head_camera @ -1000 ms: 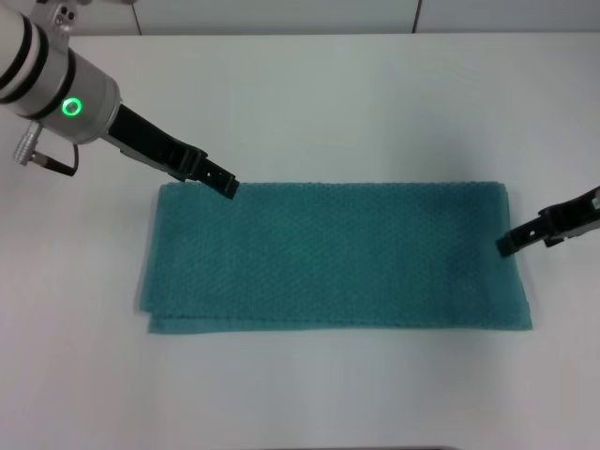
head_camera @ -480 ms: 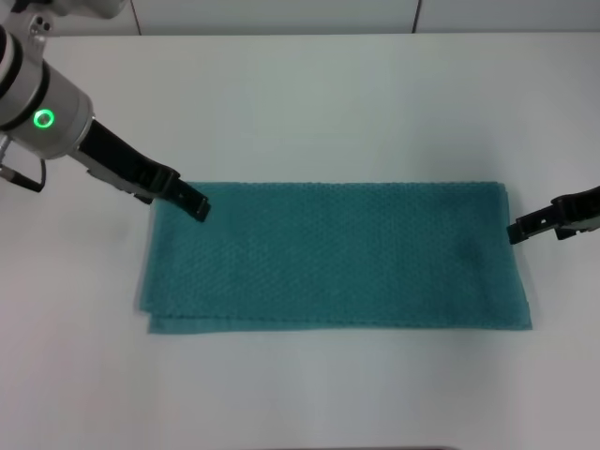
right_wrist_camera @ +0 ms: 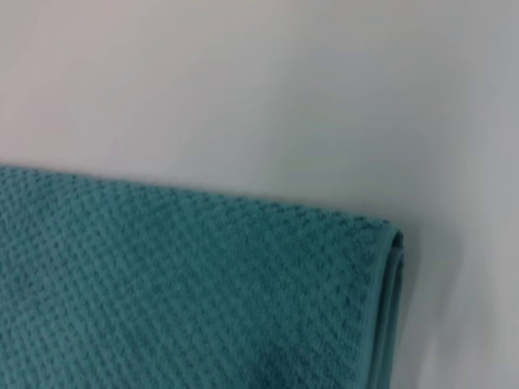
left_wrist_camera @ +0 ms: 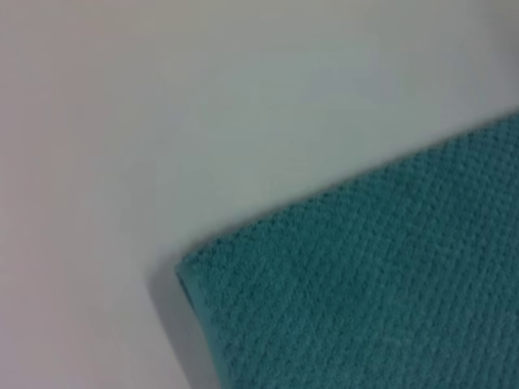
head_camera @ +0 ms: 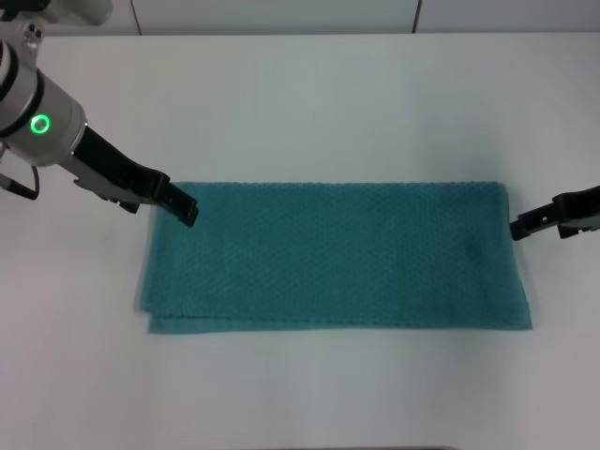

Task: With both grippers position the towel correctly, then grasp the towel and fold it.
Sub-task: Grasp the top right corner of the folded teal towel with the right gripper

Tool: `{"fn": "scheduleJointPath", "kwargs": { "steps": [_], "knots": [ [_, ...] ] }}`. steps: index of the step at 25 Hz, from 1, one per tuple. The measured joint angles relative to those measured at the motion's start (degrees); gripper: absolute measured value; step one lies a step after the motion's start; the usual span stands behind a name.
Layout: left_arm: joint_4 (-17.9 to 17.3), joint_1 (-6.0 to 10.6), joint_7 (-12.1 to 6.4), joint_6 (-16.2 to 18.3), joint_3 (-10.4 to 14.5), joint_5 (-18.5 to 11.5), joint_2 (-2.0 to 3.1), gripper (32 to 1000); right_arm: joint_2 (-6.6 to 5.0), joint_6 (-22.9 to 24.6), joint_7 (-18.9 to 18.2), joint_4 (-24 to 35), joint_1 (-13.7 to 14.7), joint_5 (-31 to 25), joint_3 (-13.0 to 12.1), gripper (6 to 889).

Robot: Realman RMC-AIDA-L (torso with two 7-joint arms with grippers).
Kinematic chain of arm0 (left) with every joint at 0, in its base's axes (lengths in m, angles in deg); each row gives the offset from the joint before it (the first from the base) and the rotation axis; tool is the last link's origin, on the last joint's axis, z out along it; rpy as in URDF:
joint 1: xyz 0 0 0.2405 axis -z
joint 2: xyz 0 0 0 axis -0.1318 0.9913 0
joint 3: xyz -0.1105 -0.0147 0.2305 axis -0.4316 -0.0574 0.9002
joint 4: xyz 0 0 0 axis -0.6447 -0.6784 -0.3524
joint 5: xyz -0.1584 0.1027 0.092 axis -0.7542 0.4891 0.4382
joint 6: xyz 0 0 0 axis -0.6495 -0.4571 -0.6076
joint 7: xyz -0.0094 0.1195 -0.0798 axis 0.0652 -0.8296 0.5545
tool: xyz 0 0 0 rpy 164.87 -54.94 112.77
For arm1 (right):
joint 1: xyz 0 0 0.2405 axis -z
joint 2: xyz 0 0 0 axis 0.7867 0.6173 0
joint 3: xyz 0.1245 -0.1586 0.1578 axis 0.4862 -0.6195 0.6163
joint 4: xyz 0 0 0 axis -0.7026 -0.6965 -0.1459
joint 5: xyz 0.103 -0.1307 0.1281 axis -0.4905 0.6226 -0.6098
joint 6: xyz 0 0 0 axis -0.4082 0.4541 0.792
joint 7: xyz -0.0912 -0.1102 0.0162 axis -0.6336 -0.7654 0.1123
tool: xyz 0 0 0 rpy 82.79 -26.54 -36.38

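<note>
A white tabletop (head_camera: 309, 103) carries the teal waffle-textured rectangular towel (head_camera: 333, 255), lying flat, already doubled. The left gripper (head_camera: 185, 212) hovers over its far left corner, the right gripper (head_camera: 517, 226) beside its right edge; both are open.

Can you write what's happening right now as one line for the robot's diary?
towel: flat on table, already doubled | left tool: above far-left corner | right tool: at right edge | grasp: none yet
</note>
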Motion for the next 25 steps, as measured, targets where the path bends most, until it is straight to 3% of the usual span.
{"fn": "scheduleJointPath", "kwargs": {
  "steps": [9,25],
  "knots": [
    [0.53,0.26,1.22,0.41,0.52,1.14,0.02,899,-1.5,-5.76,0.12,-8.65,-3.1,0.06,-0.4,860],
    [2.1,0.99,1.12,1.63,0.71,1.18,-0.12,898,-0.97,-13.14,0.08,-16.78,-6.63,1.56,-1.6,857]
  ]
}}
